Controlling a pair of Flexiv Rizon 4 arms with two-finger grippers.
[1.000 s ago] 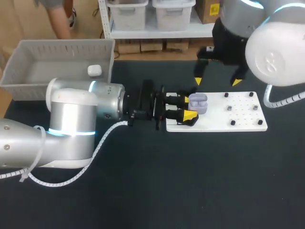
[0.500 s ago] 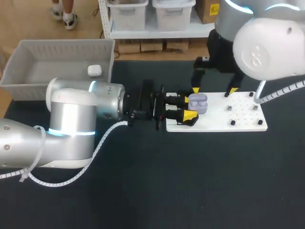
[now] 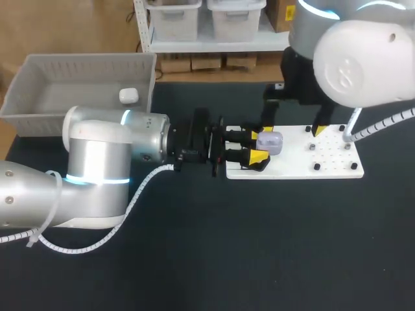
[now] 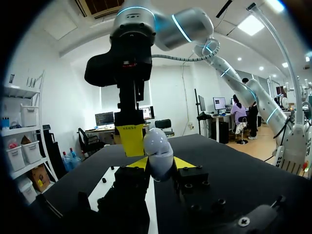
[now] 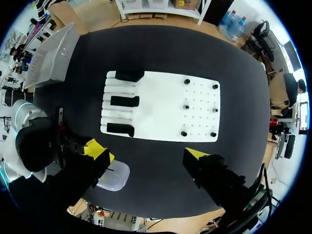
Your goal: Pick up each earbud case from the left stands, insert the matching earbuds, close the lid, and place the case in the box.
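The left claw (image 3: 258, 146) was seen just right of the frame's middle in the head view. It was clamped on the lavender earbud case (image 3: 270, 141), which was gripped from two sides between the yellow tips. The case was held above the left end of the white board (image 3: 324, 162), and its lid appeared to be down.

The right claw (image 3: 292, 128) was hung over the board in the upper right of the frame, with its fingers spread wide and nothing between them. In the left wrist view one of its yellow fingertips (image 4: 130, 140) was found just beside the case; whether the two touched could not be told.

Three black stands (image 5: 124, 101) were shown in a row along one end of the board, and small dark pieces (image 3: 316, 166) were scattered over the other end. The board was laid flat on the dark table (image 3: 194, 246).

A grey box (image 3: 39, 107) was placed at the upper left of the frame, and a white case (image 3: 128, 96) was seen lying inside it near its right wall.
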